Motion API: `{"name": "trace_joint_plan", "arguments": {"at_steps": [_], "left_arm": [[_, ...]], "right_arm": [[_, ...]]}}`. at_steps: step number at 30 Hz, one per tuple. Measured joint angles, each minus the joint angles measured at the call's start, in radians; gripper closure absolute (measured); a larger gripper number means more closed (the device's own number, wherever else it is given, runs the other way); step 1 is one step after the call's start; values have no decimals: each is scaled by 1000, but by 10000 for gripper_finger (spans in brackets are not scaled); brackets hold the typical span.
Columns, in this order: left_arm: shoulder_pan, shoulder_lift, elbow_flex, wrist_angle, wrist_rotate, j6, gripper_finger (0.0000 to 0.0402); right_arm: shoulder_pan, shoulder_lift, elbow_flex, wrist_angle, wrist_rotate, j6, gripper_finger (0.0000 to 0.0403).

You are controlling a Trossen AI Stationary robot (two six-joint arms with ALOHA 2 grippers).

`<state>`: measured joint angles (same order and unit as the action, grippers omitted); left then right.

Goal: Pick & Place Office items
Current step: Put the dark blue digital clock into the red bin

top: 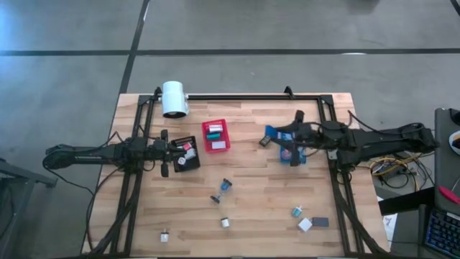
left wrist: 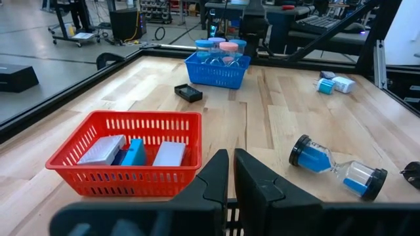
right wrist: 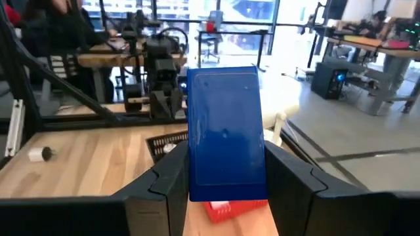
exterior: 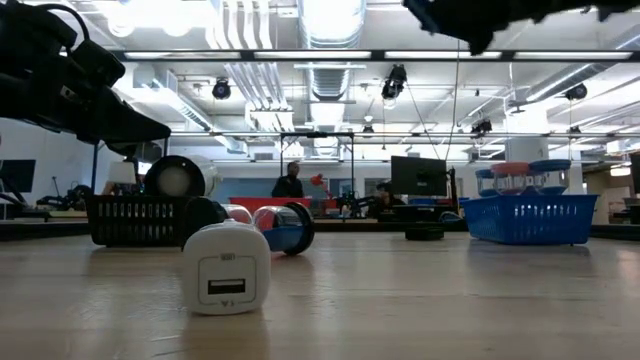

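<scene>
My right gripper [top: 279, 137] hangs above the table's right half, just left of the blue bin [top: 292, 153], shut on a flat blue rectangular piece [right wrist: 226, 131]. My left gripper [left wrist: 231, 180] is shut and holds nothing, beside the black bin [top: 187, 154]. The red bin [top: 215, 135] holds white and blue blocks [left wrist: 134, 152]. Loose on the wood lie a blue sand timer [top: 223, 189], a white charger block [exterior: 226, 268], small white pieces [top: 225, 222] and, near the front right, teal, white and black pieces [top: 307, 219]. My right gripper pinches the blue piece by its two long side edges [right wrist: 191, 172], near its lower end, between the two fingers [right wrist: 167, 183]. The fingers are level and point toward the table's left. The piece is lifted clear, its broad face toward the wrist camera.
A big white cylinder [top: 174, 98] lies at the far left of the table. The blue bin [left wrist: 220, 65] holds capped jars. A black frame rail [top: 237, 96] runs along the far edge and down both sides. Bare wood lies between the red bin and the sand timer.
</scene>
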<state>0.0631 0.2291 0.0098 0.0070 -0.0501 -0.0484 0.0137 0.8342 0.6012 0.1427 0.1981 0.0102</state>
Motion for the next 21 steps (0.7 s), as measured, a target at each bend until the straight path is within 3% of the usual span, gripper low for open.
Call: {"name": "trace_joint_plan", "arguments": {"at_steps": [7,17,21], "left_arm": [[0,0,0,0,0,0,374],[0,0,0,0,0,0,374],[0,0,0,0,0,0,374]], "right_arm": [[-90,238,213,-50,-152,21,254],[-201,640,597,-499,-154,0,254],[-215,814,747,-599,-154,-40,254]]}}
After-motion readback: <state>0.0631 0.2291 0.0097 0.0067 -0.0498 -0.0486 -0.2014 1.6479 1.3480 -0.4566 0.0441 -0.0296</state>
